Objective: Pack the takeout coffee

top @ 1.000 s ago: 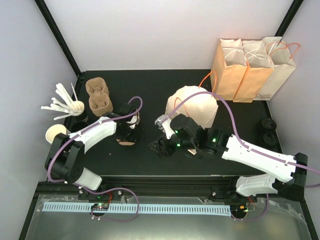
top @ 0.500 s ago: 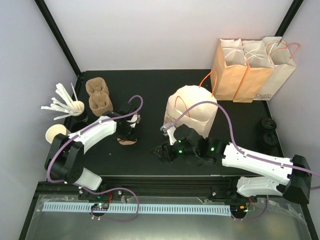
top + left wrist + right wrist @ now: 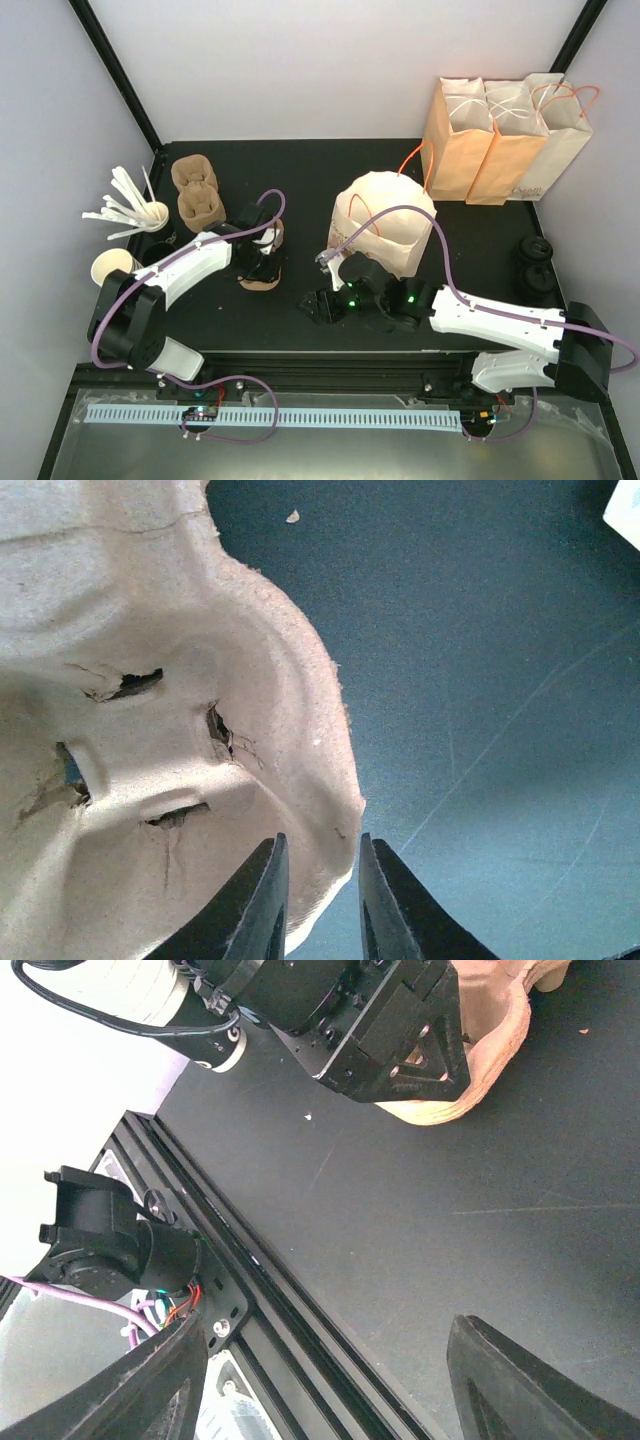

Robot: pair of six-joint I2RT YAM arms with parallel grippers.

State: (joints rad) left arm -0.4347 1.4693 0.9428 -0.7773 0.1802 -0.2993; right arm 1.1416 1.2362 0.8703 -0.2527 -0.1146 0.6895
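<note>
The takeout coffee does not show in any view. A brown pulp cup carrier lies on the black table left of centre. My left gripper sits over it. In the left wrist view the narrow jaws of the left gripper straddle the curved rim of the carrier, shut on it. My right gripper hangs low over bare table near the front edge, open with nothing between its fingers. In the right wrist view the right gripper looks toward the left gripper and the carrier.
A white paper bag lies open behind the right arm. Three paper bags stand at the back right. More stacked carriers, a cup of stirrers and a white paper cup sit at left. Black lids lie at right.
The right gripper has barely moved, still just in front of the white bag. The left gripper closed narrower on the carrier rim, and the carrier shifted slightly right.
</note>
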